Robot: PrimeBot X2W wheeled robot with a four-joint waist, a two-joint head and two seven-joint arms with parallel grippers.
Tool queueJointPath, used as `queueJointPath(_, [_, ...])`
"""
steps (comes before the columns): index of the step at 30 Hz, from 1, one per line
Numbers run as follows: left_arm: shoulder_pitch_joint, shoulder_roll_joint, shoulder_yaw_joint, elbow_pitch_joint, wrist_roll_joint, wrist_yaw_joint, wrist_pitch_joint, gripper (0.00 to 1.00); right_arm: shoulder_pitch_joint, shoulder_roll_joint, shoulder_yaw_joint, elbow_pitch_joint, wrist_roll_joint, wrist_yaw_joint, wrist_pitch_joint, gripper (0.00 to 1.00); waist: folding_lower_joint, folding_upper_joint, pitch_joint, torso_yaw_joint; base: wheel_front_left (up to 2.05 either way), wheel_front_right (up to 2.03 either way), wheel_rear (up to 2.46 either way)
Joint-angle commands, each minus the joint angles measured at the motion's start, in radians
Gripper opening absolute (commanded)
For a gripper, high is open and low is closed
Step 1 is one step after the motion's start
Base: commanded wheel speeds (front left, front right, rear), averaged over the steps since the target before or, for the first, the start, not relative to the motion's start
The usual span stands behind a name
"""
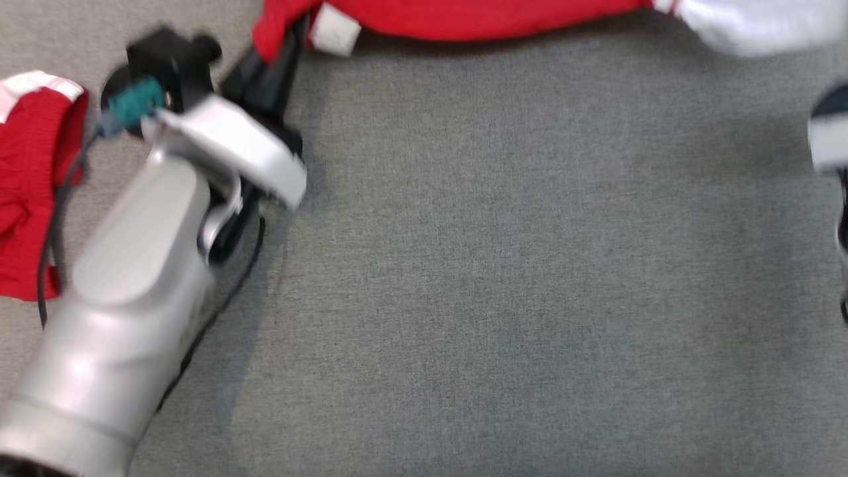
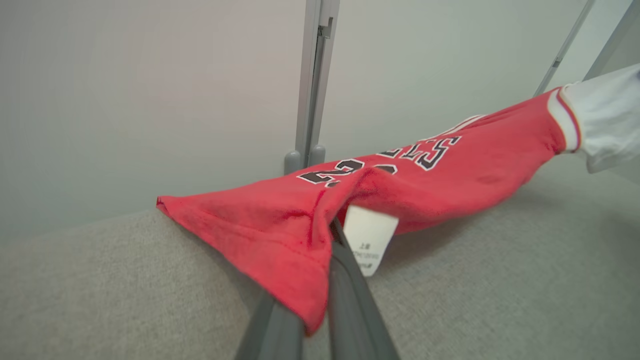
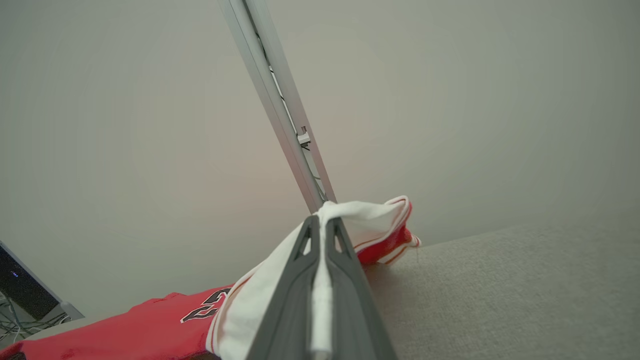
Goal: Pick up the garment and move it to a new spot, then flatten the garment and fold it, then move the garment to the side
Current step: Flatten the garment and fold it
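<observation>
Along the far edge of the table [image 1: 530, 265] your jersey [image 1: 464, 16] hangs stretched between the two grippers, red body to the left and white sleeve to the right. Your left gripper [image 2: 329, 232] is clamped on the red hem: one dark finger runs over the cloth, and the other lies under a fold that drapes down over it. A white label [image 2: 370, 237] dangles just beside that finger. Black lettering edged in white shows on the jersey beyond the grip. Your right gripper [image 3: 322, 225] is closed tight on the white cloth, with a strip of it pinched between the two fingers and running down their length. A red-and-white trimmed opening bunches just past the tips. You can see shadow on the grey cover under the jersey, but I cannot tell whether its middle touches the table. Near the left edge a second red cloth [image 1: 30, 185] with a white band lies beside your left forearm [image 1: 132, 298]. A metal post [image 2: 312, 75] stands behind the far edge against a pale wall
</observation>
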Motion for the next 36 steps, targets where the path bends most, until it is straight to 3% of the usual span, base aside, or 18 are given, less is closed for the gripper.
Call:
queueJointPath(1, [0.041, 0.029, -0.015, -0.028, -0.026, 0.0, -0.006, 0.0, 0.06, -0.013, -0.01, -0.032, 0.026, 0.001, -0.007, 0.0, -0.0001, 0.0, -0.042, 0.01, 0.0, 0.0, 0.0])
queueJointPath(4, [0.212, 0.099, -0.057, -0.141, -0.078, 0.0, -0.006, 0.0, 0.284, -0.05, -0.03, -0.124, 0.066, 0.001, 0.002, 0.0, -0.0001, 0.0, -0.134, 0.0, 0.0, 0.0, 0.0])
queueJointPath(6, [0.405, 0.157, -0.041, -0.261, -0.134, 0.03, -0.003, 0.0, 0.487, -0.044, -0.052, -0.211, 0.103, 0.001, 0.021, 0.0, -0.0001, 0.0, -0.222, -0.026, 0.0, 0.0, 0.0])
queueJointPath(12, [0.815, 0.245, -0.028, -0.617, -0.243, 0.204, 0.062, 0.0, 0.831, 0.004, -0.107, -0.349, 0.114, 0.0, 0.049, 0.0, -0.0001, 0.0, -0.297, -0.064, 0.0, 0.0, 0.0])
queueJointPath(15, [0.964, 0.253, -0.035, -0.785, -0.285, 0.287, 0.085, 0.0, 0.97, 0.042, -0.131, -0.409, 0.128, 0.0, 0.067, 0.0, -0.0001, 0.0, -0.285, -0.053, 0.0, 0.0, 0.0])
queueJointPath(17, [1.015, 0.263, -0.031, -0.861, -0.31, 0.32, 0.1, 0.0, 1.018, 0.061, -0.141, -0.439, 0.134, 0.001, 0.082, 0.0, -0.0001, 0.0, -0.269, -0.047, 0.0, 0.0, 0.0])
queueJointPath(20, [1.028, 0.272, -0.02, -0.91, -0.324, 0.338, 0.116, 0.0, 1.022, 0.076, -0.155, -0.44, 0.124, 0.001, 0.097, 0.0, -0.0001, 0.0, -0.249, -0.042, 0.0, 0.0, 0.0])
queueJointPath(26, [0.915, 0.294, -0.014, -0.942, -0.356, 0.335, 0.237, 0.0, 0.857, 0.078, -0.139, -0.392, 0.072, 0.001, 0.191, 0.0, -0.0001, 0.0, -0.197, -0.016, 0.0, 0.0, 0.0])
queueJointPath(36, [0.661, 0.325, -0.03, -0.879, -0.427, 0.253, 0.478, 0.0, 0.521, 0.042, -0.137, -0.277, 0.02, 0.001, 0.36, 0.0, -0.0001, 0.0, -0.148, 0.041, 0.0, 0.0, 0.0])
